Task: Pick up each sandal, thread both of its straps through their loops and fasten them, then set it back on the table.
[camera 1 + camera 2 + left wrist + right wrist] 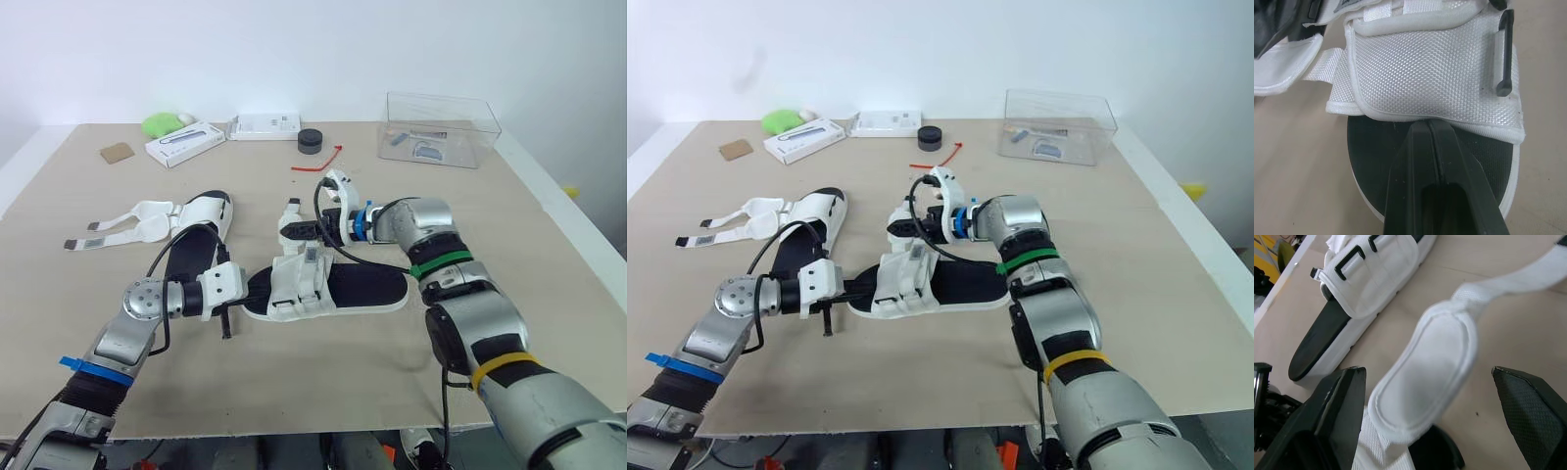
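One sandal (367, 290) with a black sole and white straps lies in the middle of the table, toe pointing left. Its front strap (299, 279) carries black loops (1349, 262). My left gripper (257, 284) is shut, its fingertips (1427, 129) resting on the insole at the toe, just under that strap. My right gripper (299, 232) hovers behind the sandal, open. A loose padded strap flap (1425, 367) lies between its fingers (1342, 401) without being pinched. A second sandal (191, 245) lies to the left, its unfastened straps (137, 220) spread out on the table.
Along the table's far edge stand a clear plastic box (441, 127), a black round puck (311, 140), two white boxes (184, 143) (265, 125), a green object (162, 123) and a brown square (117, 153). A red tie (318, 162) lies nearer.
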Action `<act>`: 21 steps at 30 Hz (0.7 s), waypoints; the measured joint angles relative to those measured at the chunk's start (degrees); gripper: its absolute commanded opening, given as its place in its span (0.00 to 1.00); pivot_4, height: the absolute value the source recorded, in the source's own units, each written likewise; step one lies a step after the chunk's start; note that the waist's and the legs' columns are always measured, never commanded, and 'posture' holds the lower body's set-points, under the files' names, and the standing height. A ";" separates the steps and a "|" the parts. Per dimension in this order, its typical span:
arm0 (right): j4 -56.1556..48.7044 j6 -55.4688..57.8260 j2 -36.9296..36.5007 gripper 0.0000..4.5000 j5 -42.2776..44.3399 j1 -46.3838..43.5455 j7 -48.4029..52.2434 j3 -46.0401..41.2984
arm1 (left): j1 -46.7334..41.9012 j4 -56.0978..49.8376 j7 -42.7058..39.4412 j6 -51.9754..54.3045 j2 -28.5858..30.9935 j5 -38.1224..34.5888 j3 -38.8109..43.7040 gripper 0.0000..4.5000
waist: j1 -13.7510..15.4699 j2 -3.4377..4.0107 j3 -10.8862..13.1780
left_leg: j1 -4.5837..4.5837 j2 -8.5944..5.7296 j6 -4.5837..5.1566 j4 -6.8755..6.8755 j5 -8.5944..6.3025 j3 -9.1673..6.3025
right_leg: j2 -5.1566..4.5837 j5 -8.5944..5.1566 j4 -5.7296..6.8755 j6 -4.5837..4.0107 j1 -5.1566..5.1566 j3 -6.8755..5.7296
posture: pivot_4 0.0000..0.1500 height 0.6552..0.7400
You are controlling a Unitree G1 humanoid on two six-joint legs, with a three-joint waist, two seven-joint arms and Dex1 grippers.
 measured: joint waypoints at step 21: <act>13.45 -0.53 5.99 0.98 0.52 -9.52 6.50 -10.21 | 2.87 -3.52 2.07 0.77 0.72 0.39 0.92 0.00 | -0.07 0.02 0.01 | 0.01 0.07 -0.09 -0.14 -0.06 -0.04 | -0.14 -0.02 -0.01 -0.07 -0.04 -0.04 | 1.00 1.00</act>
